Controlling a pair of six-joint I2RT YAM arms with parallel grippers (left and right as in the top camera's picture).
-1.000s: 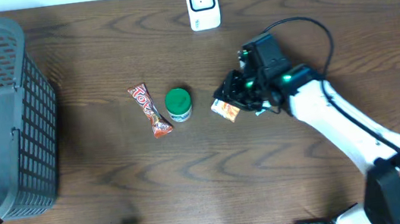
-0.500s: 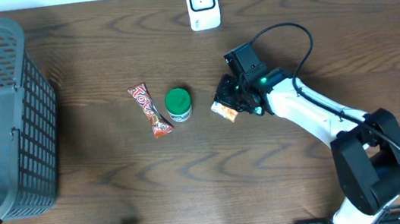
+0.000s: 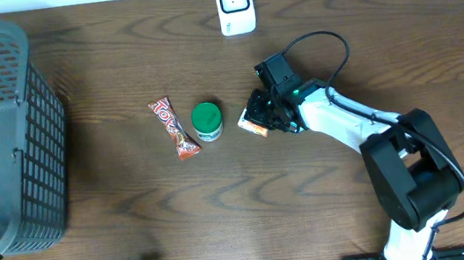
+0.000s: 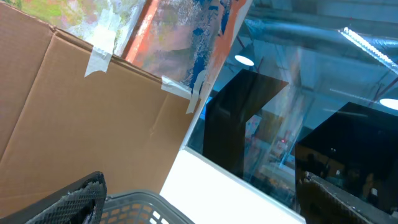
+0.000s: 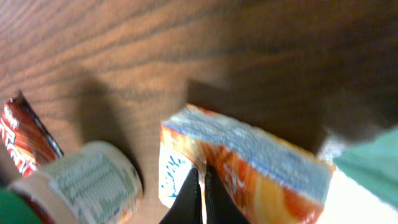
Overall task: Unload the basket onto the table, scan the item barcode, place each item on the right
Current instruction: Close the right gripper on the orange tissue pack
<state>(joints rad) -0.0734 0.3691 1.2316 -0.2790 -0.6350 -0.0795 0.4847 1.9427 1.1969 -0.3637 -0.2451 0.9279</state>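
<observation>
My right gripper (image 3: pixel 264 119) is at the middle of the table, shut empty and pressing on an orange and white snack packet (image 3: pixel 254 128). In the right wrist view its black fingertips (image 5: pixel 194 186) are closed and push on the packet (image 5: pixel 249 162), which tilts off the wood. No barcode shows on it. A white scanner (image 3: pixel 234 5) stands at the table's far edge, well apart from the packet. My left gripper (image 4: pixel 205 205) is open, with nothing between its fingers, and points up past a basket rim.
A green-lidded jar (image 3: pixel 206 121) stands just left of the packet, with a red candy bar (image 3: pixel 173 128) further left. The jar (image 5: pixel 81 180) and bar (image 5: pixel 22 137) show close in the right wrist view. A large grey basket (image 3: pixel 2 132) fills the left side.
My right arm has lowered its gripper and the jaws have closed fully. The packet has shifted slightly left toward the jar. The left arm has not moved.
</observation>
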